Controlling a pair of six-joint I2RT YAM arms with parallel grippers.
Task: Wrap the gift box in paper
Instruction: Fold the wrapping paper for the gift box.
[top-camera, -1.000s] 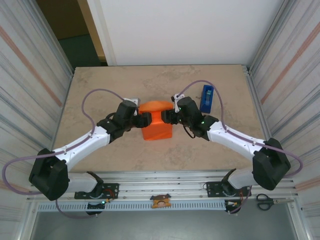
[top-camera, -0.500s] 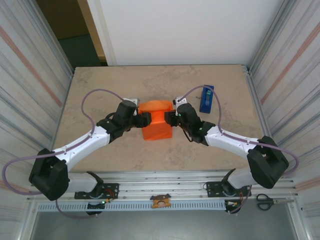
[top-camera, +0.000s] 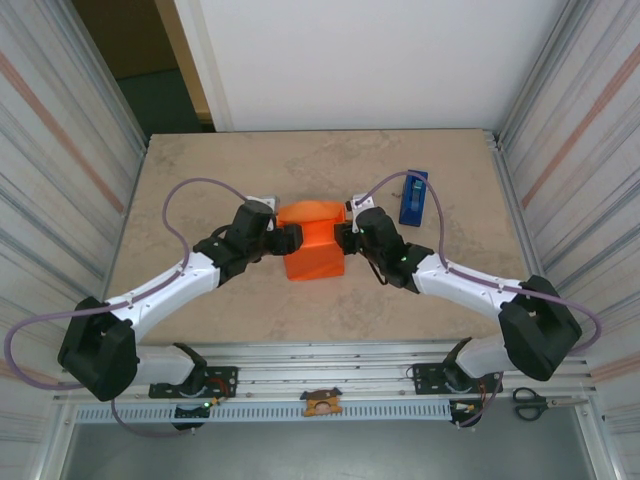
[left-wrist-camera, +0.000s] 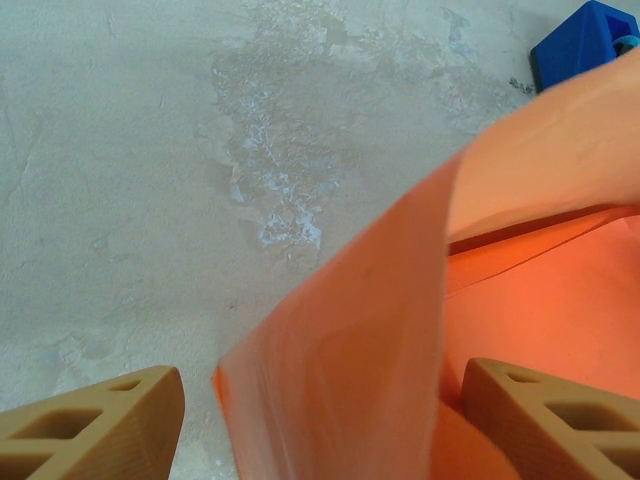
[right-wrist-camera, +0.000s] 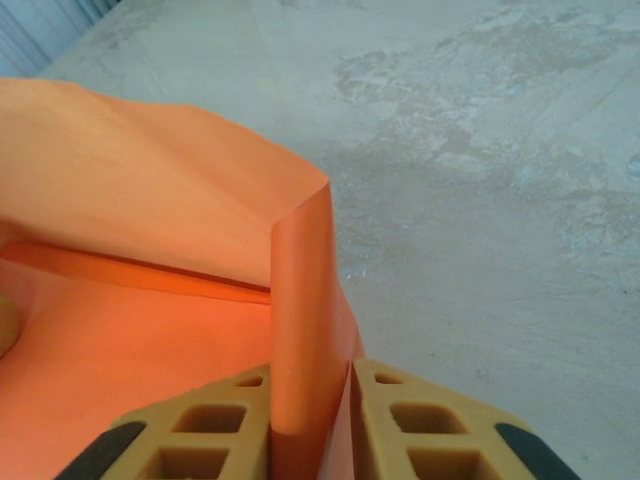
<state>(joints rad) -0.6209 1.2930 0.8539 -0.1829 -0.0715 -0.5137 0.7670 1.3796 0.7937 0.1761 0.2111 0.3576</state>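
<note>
The orange paper (top-camera: 312, 243) lies bunched mid-table, folded up around the gift box. The box's deeper orange-red face with a thin dark edge shows under the raised sheet (right-wrist-camera: 120, 350) and in the left wrist view (left-wrist-camera: 570, 300). My right gripper (right-wrist-camera: 312, 425) sits at the bundle's right side (top-camera: 343, 238), shut on an upright fold of paper (right-wrist-camera: 300, 300). At the left side is my left gripper (top-camera: 290, 238), which stands open (left-wrist-camera: 320, 425). Its fingers (left-wrist-camera: 90, 430) straddle a raised flap of paper (left-wrist-camera: 350, 340) without pinching it.
A blue tape dispenser (top-camera: 413, 197) lies on the table to the right of the bundle, also seen in the left wrist view (left-wrist-camera: 585, 40). Scissors (top-camera: 530, 402) rest on the frame at the bottom right. Metal walls stand on both sides of the beige tabletop (top-camera: 200, 180).
My right gripper has closed onto the paper fold and shifted slightly away from the box. The left arm and its open gripper have stayed put.
</note>
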